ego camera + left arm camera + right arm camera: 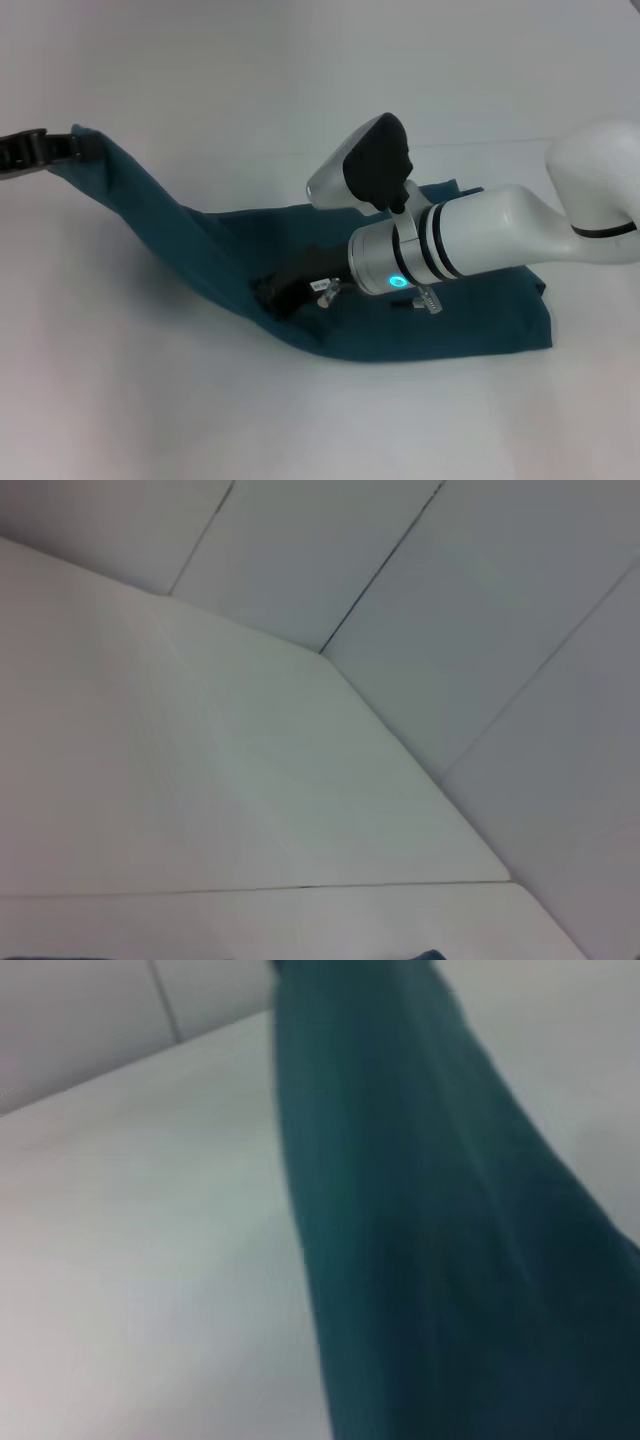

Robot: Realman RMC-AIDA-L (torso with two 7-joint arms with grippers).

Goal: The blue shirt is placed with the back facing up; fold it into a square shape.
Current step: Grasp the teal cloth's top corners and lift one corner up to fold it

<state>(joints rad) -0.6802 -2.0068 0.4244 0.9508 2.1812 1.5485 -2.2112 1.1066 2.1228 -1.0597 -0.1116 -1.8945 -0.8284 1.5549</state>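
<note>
My left gripper (pixel 70 147), black, sits at the far left edge of the scene, raised, its fingers pinched closed on a corner of the dark teal-blue knit shirt (pixel 170 235). My right arm, white with black rings and a glowing teal light at the wrist, reaches in from the right across the middle. Its dark right gripper (pixel 285 290) is pressed low against the cloth, its fingers pinched closed on it.

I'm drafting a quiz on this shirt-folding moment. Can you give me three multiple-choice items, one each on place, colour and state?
1. Where is the left gripper?
A. at the shirt's raised far-left end
B. on its right edge
C. off the cloth

2. What colour is the blue shirt?
A. red
B. dark teal-blue
C. white

3. How does the shirt lie?
A. folded square
B. fully flat
C. one end lifted, the rest on the table

Key: 1 A, it grips the lifted corner; 2 B, teal in both views; 3 C, the cloth slopes up leftward while the right gripper rests at its middle.
</note>
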